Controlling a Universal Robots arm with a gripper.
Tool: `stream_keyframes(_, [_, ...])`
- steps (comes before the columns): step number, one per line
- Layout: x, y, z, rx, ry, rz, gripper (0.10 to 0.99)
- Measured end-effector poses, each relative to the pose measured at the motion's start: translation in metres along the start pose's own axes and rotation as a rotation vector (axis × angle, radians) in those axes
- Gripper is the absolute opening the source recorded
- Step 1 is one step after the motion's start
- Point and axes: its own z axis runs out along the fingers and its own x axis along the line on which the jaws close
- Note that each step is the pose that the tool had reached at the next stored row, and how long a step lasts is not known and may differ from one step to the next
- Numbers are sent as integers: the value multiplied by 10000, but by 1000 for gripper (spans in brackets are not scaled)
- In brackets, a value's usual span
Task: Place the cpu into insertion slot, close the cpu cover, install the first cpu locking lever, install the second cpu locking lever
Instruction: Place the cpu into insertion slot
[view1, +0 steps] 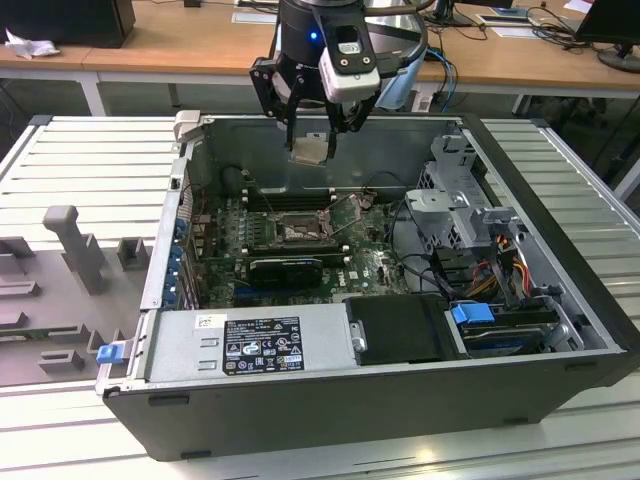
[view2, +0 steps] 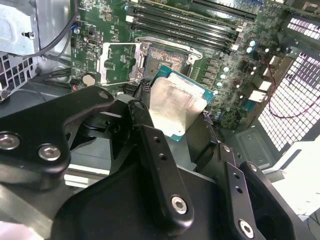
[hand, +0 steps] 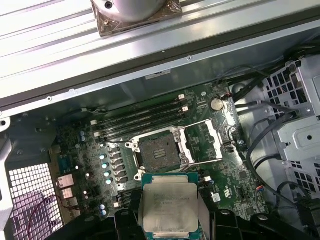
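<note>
While hanging high over the open computer case (view1: 560, 240), clenched: pincer (view1: 312, 150) grasping the cpu (hand: 170, 207) by two opposite edges, flat metal top turned toward both wrist views. Held well above the motherboard (hand: 235, 185), apart from the insertion slot (hand: 159, 152), bare and dark below, with nothing seated in it. Swung open beside that socket: the cpu cover (hand: 216, 140), its window frame clear of the opening.

Judged light, stiff and thin, with a smooth lid likely to slip under a loose pinch. Judged fragile as well: underside contacts and socket pins probably easy to bend, so no pressing hard and no dragging across the socket. Best taken by the green board edges, as now, leaving both faces untouched. Case resting on a ribbed metal surface (view1: 90, 170).
</note>
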Motion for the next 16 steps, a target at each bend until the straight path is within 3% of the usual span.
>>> stream_keyframes(16, [0, 0, 0, -11, -46, 519, 529])
